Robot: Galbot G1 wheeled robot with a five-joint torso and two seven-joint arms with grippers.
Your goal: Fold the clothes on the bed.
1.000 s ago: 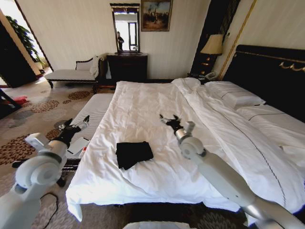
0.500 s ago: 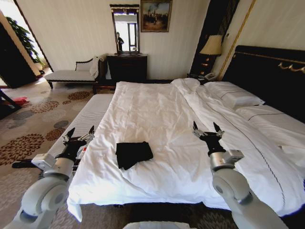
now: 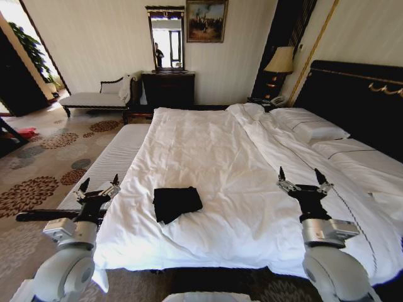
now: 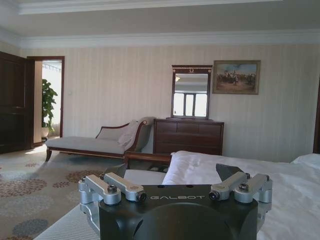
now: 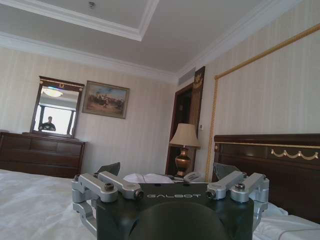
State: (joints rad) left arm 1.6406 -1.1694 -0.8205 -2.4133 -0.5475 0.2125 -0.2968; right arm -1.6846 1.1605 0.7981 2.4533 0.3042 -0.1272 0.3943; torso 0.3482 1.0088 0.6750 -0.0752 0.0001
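Observation:
The clothes (image 3: pixel 176 202), a black T-shirt, lie folded into a small dark rectangle on the white duvet near the foot of the bed (image 3: pixel 208 145). My left gripper (image 3: pixel 97 185) is raised beside the bed's left edge, left of the shirt, fingers open and empty. Over the right half of the duvet my right gripper (image 3: pixel 304 177) is held up well to the right of the shirt, also open and holding nothing. In the left wrist view the left gripper (image 4: pixel 175 172) points level toward the far wall; the right gripper (image 5: pixel 169 170) points toward the lamp and headboard.
A striped white bench (image 3: pixel 110 160) runs along the bed's left side. A chaise (image 3: pixel 101 95), dark dresser (image 3: pixel 168 87) with mirror and a lamp (image 3: pixel 280 60) stand at the far wall. The dark headboard (image 3: pixel 359 100) and pillows (image 3: pixel 308 126) are on the right. Patterned carpet (image 3: pixel 38 157) lies left.
Both arms have drawn back toward me and apart: the right gripper moved from near the shirt out to the right, the left gripper lowered beside the bed. The shirt has not moved.

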